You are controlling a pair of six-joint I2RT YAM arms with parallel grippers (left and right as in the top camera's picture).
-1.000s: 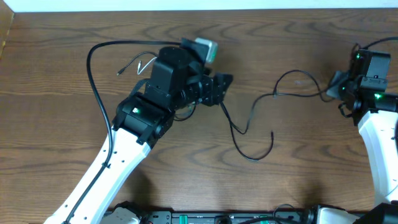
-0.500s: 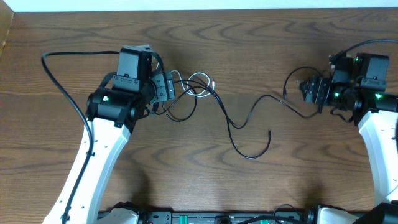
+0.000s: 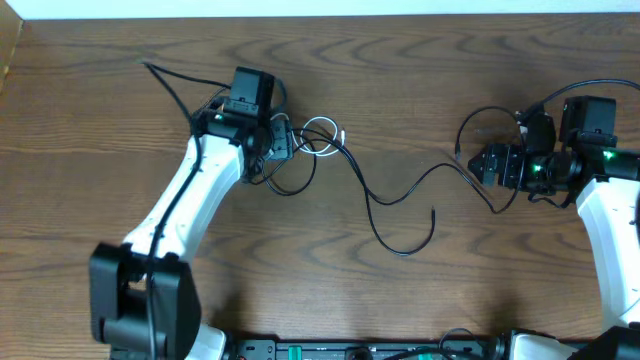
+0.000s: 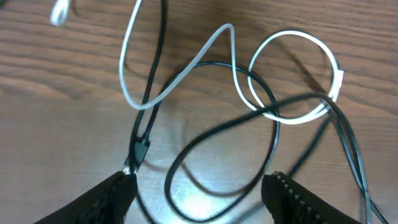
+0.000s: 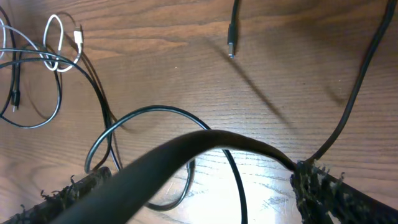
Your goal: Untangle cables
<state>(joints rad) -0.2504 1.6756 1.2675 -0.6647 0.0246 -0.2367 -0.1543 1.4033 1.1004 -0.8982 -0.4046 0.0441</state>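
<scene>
Wooden table point(image 3: 300, 290) is recorded as the work surface. Left gripper point(image 3: 285, 142) is found spread wide, nothing clasped, at the tangle left of centre. Right gripper point(image 3: 480, 163) is likewise spread, unclasped. Black cable point(image 3: 400, 195) is trailed from tangle to right gripper. White cable point(image 3: 320, 130) is coiled among its loops.

Table point(image 3: 500, 300): dark wood grain, faint sheen. White cable point(image 4: 292, 35): smooth glossy plastic jacket. Black cable point(image 4: 275, 134): smooth too (duller). Left gripper point(image 4: 196, 199) pads point(image 4: 106, 199): rough, matt black.
</scene>
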